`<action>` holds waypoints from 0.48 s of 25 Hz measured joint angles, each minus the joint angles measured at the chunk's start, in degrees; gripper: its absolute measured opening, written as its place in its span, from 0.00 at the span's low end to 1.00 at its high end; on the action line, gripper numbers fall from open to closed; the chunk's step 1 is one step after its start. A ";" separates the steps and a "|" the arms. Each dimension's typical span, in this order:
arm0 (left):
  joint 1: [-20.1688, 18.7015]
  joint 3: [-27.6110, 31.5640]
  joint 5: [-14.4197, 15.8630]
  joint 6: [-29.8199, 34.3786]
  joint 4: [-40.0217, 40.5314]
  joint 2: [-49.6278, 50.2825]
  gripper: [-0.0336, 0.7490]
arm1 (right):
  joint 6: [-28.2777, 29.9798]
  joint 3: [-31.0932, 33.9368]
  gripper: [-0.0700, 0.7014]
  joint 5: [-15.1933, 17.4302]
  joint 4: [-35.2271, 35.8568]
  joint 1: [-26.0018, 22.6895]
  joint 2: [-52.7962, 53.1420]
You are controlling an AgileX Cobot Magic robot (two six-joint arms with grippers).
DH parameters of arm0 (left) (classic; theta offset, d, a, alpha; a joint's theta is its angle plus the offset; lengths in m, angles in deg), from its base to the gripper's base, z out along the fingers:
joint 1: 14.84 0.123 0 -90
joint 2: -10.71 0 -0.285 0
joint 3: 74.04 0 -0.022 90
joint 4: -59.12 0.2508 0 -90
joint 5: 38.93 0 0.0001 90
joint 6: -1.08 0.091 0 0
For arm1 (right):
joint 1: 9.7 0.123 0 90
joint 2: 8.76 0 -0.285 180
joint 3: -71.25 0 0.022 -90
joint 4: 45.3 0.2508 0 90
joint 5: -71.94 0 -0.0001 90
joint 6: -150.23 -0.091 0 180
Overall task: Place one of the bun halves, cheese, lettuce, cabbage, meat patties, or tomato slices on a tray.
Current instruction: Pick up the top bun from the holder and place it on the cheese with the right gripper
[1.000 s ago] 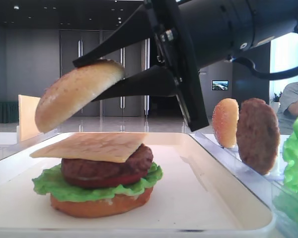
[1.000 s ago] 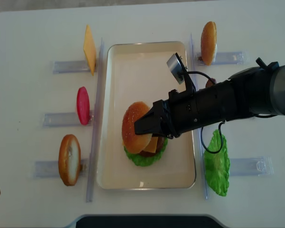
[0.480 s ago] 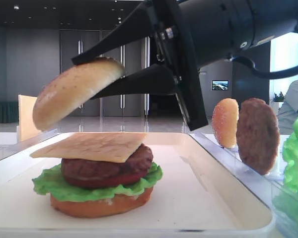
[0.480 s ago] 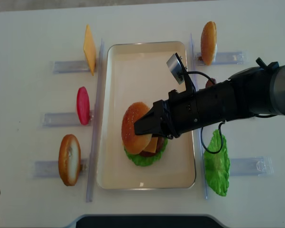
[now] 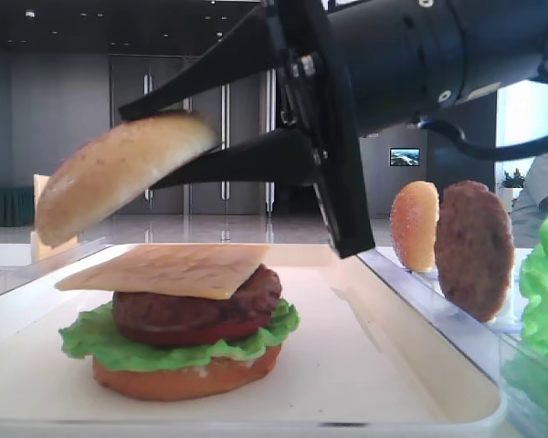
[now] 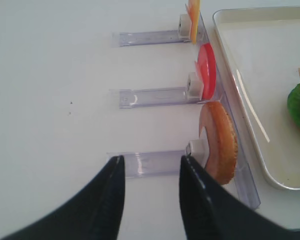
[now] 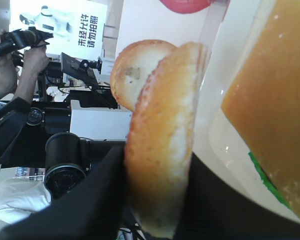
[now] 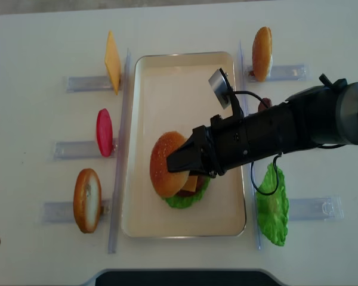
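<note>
My right gripper [image 5: 142, 151] is shut on the sesame bun top [image 5: 119, 173], which hangs tilted just above and left of the stack on the cream tray [image 5: 393, 365]. The stack holds cheese [image 5: 164, 269] on top, then a meat patty [image 5: 196, 310], a dark tomato layer, lettuce [image 5: 173, 351] and an orange bun base [image 5: 183, 379]. From overhead the bun top [image 8: 166, 164] covers most of the stack on the tray [image 8: 179, 77]. My left gripper [image 6: 152, 160] stands open over the bare table, with nothing between its fingers.
Clear racks flank the tray. On the left they hold a cheese slice [image 8: 112, 61], a red round slice [image 8: 104, 131] and a bun half [image 8: 87, 199]. On the right are a bun half [image 8: 262, 45], a patty [image 5: 473, 248] and a lettuce leaf [image 8: 272, 205].
The right gripper has carried the bun top a little to the left over the stack. The left gripper has not moved.
</note>
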 joint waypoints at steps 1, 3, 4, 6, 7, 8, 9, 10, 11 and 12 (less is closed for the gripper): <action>0.00 0.00 0.00 0.00 0.00 0.00 0.40 | 0.00 0.00 0.42 0.56 0.00 0.00 -0.58; 0.00 0.00 0.00 0.00 0.00 0.00 0.40 | 0.00 0.00 0.42 1.17 0.08 0.00 -1.62; 0.00 0.00 0.00 0.00 0.00 0.00 0.40 | 0.00 0.00 0.42 1.28 0.08 -0.06 -1.86; 0.00 0.00 0.00 0.00 0.00 0.00 0.40 | 0.19 0.00 0.42 1.67 0.08 -0.33 -1.98; 0.00 0.00 0.00 0.00 0.00 0.00 0.40 | 0.25 0.00 0.42 1.68 0.11 -0.60 -1.98; 0.00 0.00 0.00 0.00 0.00 0.00 0.40 | 0.31 0.00 0.42 1.80 0.11 -0.98 -2.00; 0.00 0.00 0.00 0.00 0.00 0.00 0.40 | 0.38 0.00 0.42 1.80 0.11 -1.40 -2.05; 0.00 0.00 0.00 0.00 0.00 0.00 0.40 | 0.38 0.00 0.42 1.80 0.11 -1.81 -2.05; 0.00 0.00 0.00 0.00 0.00 0.00 0.40 | 0.43 0.00 0.42 1.80 0.11 -2.13 -2.05; 0.00 0.00 0.00 0.00 0.00 0.00 0.40 | 0.43 0.00 0.42 1.80 0.15 -2.49 -2.05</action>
